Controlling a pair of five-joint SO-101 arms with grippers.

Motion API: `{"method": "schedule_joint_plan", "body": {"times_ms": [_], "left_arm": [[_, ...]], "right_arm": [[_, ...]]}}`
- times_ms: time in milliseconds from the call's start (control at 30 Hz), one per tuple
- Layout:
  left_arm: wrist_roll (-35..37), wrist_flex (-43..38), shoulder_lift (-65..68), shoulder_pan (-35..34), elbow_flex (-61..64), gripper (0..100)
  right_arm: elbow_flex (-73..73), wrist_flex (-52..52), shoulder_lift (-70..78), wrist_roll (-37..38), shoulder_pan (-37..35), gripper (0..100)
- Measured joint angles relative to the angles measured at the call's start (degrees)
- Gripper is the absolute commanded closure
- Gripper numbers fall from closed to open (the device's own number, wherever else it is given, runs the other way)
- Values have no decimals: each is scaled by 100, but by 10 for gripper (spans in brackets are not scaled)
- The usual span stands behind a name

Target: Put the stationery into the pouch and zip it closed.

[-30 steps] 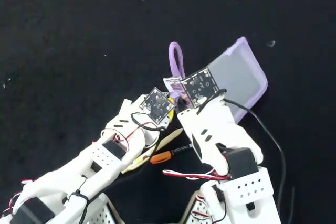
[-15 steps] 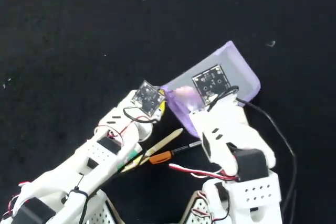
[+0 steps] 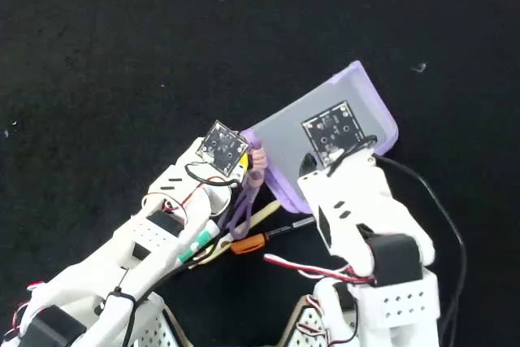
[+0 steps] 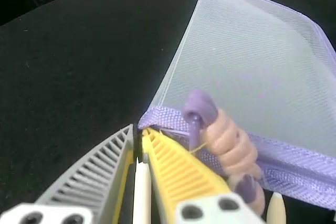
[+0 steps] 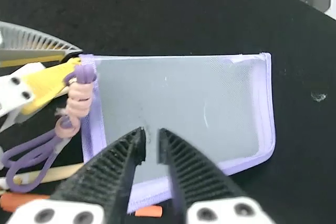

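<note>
Above the pouch [image 3: 284, 132], the right claw [image 5: 151, 137] moves narrowly parted; left claw [image 4: 137, 132] pinched shut at its corner.

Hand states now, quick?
Left hand: closed, apparently pinching the pouch corner.
Right hand: slightly open over pouch, holding nothing.

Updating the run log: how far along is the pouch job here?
Done: nothing yet; the pouch lies flat and looks empty. In hand: the left tool is shut at the pouch corner beside the strap, and the right tool sits narrowly open over the mesh. Left: the orange pen and cream stick lie on the table outside the pouch; loading and zipping remain.
</note>
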Motion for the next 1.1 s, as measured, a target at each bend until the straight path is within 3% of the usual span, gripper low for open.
{"method": "schedule_joint_plan", "body": {"times_ms": [167, 467, 1100], "left_arm": [[0, 0, 0, 0, 0, 972], [0, 0, 0, 0, 0, 972], [0, 0, 0, -18, 0, 972]], "right_arm": [[475, -747, 0, -580, -70, 811], [1187, -1398, 9, -1073, -1389, 808], [1960, -2418, 105, -1407, -1855, 807]]}}
